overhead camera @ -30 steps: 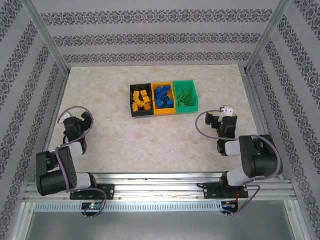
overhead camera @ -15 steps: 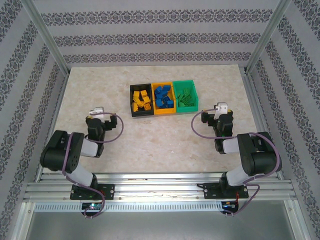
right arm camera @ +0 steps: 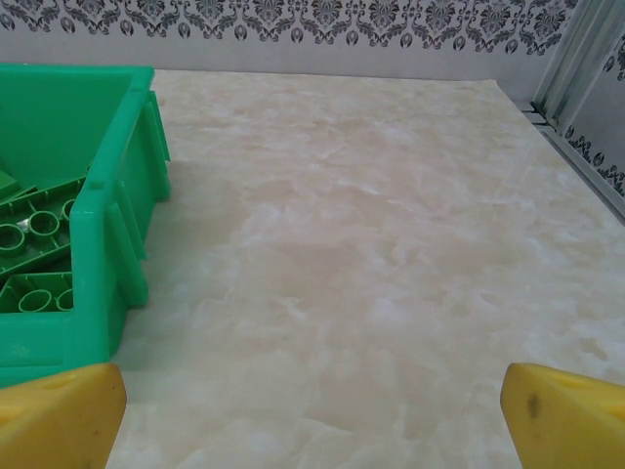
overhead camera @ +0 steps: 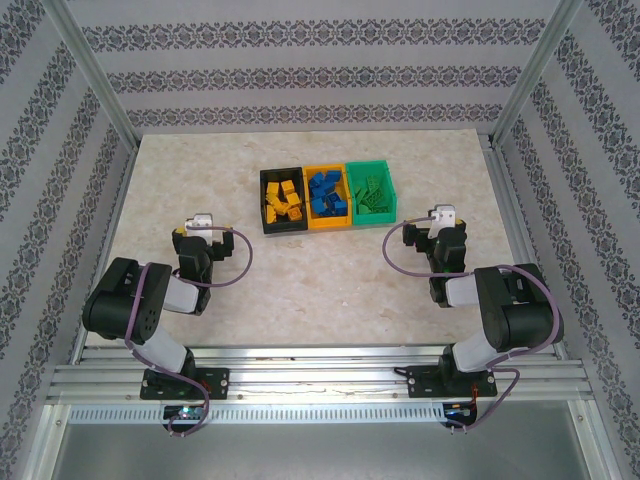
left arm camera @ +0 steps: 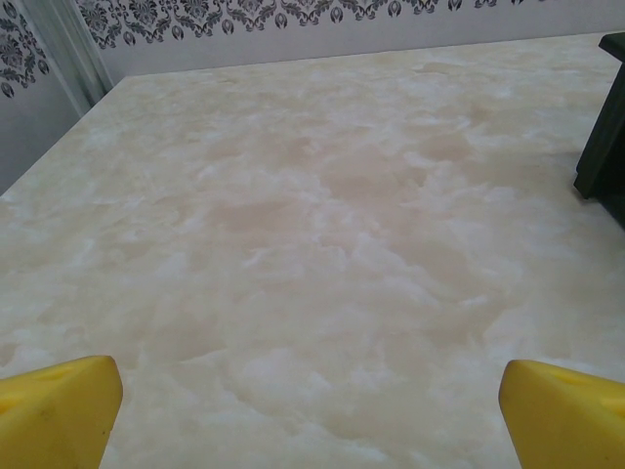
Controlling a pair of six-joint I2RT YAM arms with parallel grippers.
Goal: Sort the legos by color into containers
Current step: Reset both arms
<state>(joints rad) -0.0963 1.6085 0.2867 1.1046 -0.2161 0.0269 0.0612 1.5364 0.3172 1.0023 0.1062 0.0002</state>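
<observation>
Three containers stand side by side at the middle back of the table. The black bin [overhead camera: 283, 226] holds yellow-orange legos [overhead camera: 284, 199], the orange bin [overhead camera: 328, 222] holds blue legos [overhead camera: 327, 193], and the green bin [overhead camera: 372, 217] holds green legos [overhead camera: 370, 190]. My left gripper [overhead camera: 205, 238] hovers low over bare table to the left of the bins, open and empty, its yellow fingertips [left arm camera: 59, 410] wide apart. My right gripper [overhead camera: 440, 232] is right of the green bin [right arm camera: 98, 234], also open and empty. Green legos [right arm camera: 34, 254] lie inside that bin. The black bin's corner [left arm camera: 605, 127] shows in the left wrist view.
The marble-patterned table [overhead camera: 300, 280] is bare in front of the bins and on both sides. Aluminium frame posts [overhead camera: 95, 80] and patterned walls close in the workspace. A metal rail [overhead camera: 320, 375] runs along the near edge by the arm bases.
The left arm has swung in from the far left and folded up, its gripper now nearer the bins. The right gripper shifted slightly left and away. Both stayed open.
</observation>
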